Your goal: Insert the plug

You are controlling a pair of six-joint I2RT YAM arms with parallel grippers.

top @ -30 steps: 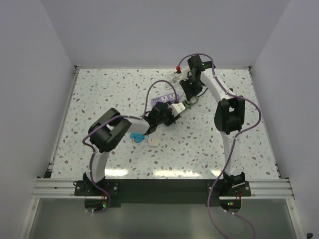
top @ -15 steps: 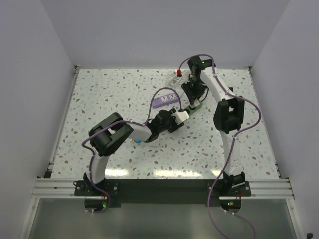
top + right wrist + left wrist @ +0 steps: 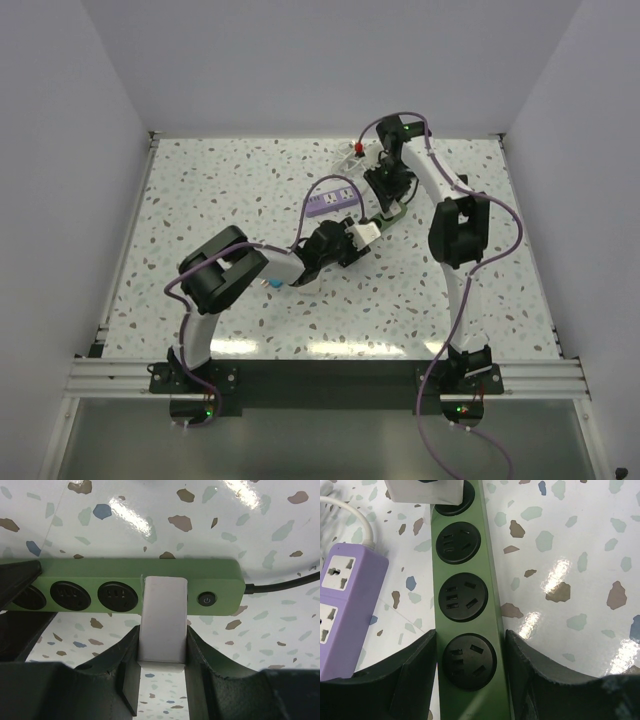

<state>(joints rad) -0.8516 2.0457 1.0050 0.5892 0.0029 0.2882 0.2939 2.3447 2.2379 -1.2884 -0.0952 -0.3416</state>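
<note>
A green power strip point(image 3: 215, 570) lies on the speckled table, with a row of round black sockets and a power button point(image 3: 206, 599) at its corded end. My right gripper point(image 3: 162, 640) is shut on the white plug point(image 3: 164, 615), which stands against the socket beside the button. In the left wrist view the plug point(image 3: 422, 492) sits at the strip's far end. My left gripper point(image 3: 470, 645) is shut on the green power strip point(image 3: 496, 580) at its near end, fingers pressed to both long sides. From above, both grippers meet at the strip point(image 3: 392, 212).
A purple power strip point(image 3: 345, 605) with a white cord lies just left of the green one, also seen from above point(image 3: 332, 200). A red connector on my right arm's cable sits at the back. A blue adapter point(image 3: 266, 283) peeks from under my left forearm.
My left arm shifted slightly right and back with the green strip's end, covering the blue and white adapters near its elbow. The right gripper stayed on the plug, shifting only slightly.
</note>
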